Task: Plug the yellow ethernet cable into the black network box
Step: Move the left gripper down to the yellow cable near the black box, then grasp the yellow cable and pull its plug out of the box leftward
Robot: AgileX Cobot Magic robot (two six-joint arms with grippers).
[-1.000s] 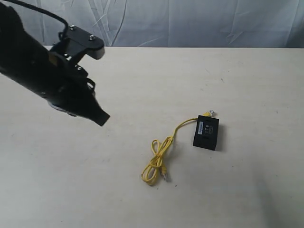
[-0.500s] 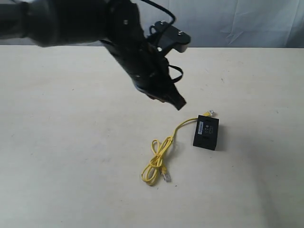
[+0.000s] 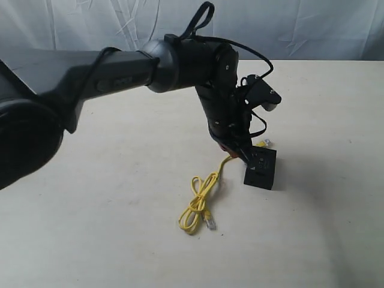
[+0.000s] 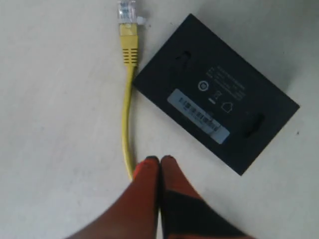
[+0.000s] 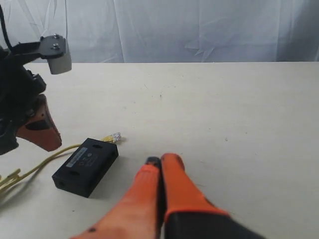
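The black network box (image 3: 261, 169) (image 4: 215, 107) (image 5: 85, 166) lies flat on the table, label up. The yellow ethernet cable (image 3: 201, 199) (image 4: 127, 114) (image 5: 35, 168) curls beside it; one clear plug (image 3: 266, 143) (image 4: 126, 10) (image 5: 114, 136) rests loose by the box's corner, the other plug (image 3: 210, 223) lies at the loop's near end. My left gripper (image 3: 240, 154) (image 4: 160, 160) is shut and empty, hovering just above the cable next to the box. My right gripper (image 5: 160, 162) is shut on nothing, to the right of the box, and is out of the exterior view.
The left arm (image 3: 138, 69) stretches across the table from the left edge. A white wrinkled backdrop (image 3: 288, 27) hangs behind the pale table (image 3: 90, 198).
The left arm has swung from the far left across to the right and dropped down until its gripper hangs over the cable by the box. The cable and box have not moved.
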